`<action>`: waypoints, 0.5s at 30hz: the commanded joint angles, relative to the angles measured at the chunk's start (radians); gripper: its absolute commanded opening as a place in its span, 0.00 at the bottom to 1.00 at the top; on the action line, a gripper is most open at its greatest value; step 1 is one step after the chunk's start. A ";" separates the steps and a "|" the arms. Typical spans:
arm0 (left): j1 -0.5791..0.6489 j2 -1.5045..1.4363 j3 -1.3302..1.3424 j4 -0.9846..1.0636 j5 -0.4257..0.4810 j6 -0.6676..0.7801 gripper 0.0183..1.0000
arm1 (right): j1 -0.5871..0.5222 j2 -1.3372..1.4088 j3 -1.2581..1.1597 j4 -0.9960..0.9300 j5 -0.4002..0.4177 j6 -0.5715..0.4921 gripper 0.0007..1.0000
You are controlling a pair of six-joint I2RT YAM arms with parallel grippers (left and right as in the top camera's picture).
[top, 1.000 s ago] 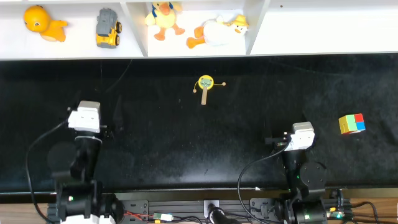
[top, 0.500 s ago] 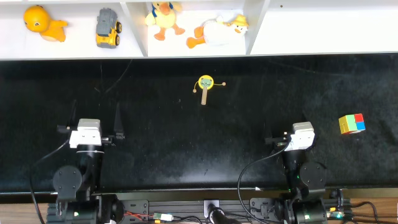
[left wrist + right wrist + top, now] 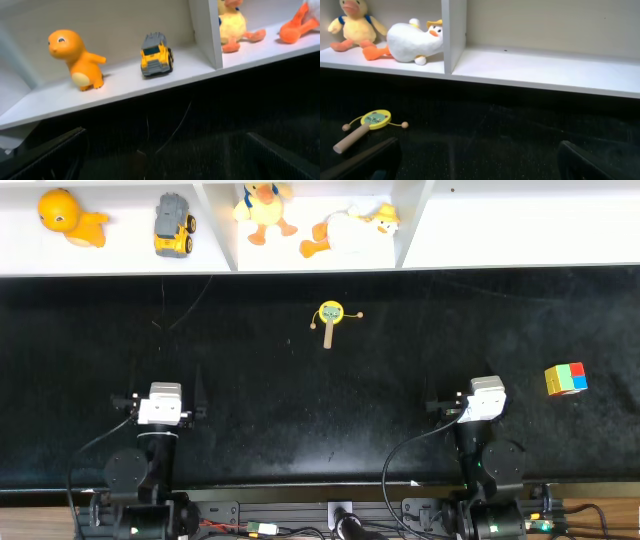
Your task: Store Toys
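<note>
A small hand drum with a green-and-yellow face and a wooden handle lies on the black table, far ahead of both arms; the right wrist view shows the hand drum too. A multicoloured cube sits at the table's right. Stored on the white shelf are an orange dinosaur, a yellow truck, a yellow duck plush and a white goose plush. My left gripper is open and holds nothing, raised above the table near its base. My right gripper is open too, also near its base.
The shelf runs along the table's far edge, split by upright dividers. Its right compartment holds nothing. Black matting covers the table between the arms and the shelf.
The left arm has drawn back toward its base and shifted slightly right. The right arm and all the toys have stayed put.
</note>
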State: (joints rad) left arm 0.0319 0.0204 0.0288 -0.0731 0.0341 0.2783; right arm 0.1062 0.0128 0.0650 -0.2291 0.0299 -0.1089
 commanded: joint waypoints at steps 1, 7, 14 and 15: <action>-0.013 -0.018 -0.021 -0.016 -0.038 0.043 1.00 | 0.005 -0.008 0.002 0.002 -0.004 0.000 0.99; -0.011 -0.018 -0.021 -0.014 -0.036 0.005 1.00 | 0.005 -0.008 0.003 0.002 -0.004 0.000 0.99; -0.012 -0.018 -0.021 -0.012 -0.036 0.002 1.00 | 0.005 -0.008 0.003 0.002 -0.004 0.000 1.00; -0.012 -0.018 -0.021 -0.012 -0.036 0.003 1.00 | 0.005 -0.008 0.003 0.002 -0.004 0.000 1.00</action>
State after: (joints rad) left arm 0.0257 0.0139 0.0154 -0.0895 0.0101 0.2916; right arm 0.1066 0.0128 0.0650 -0.2291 0.0299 -0.1085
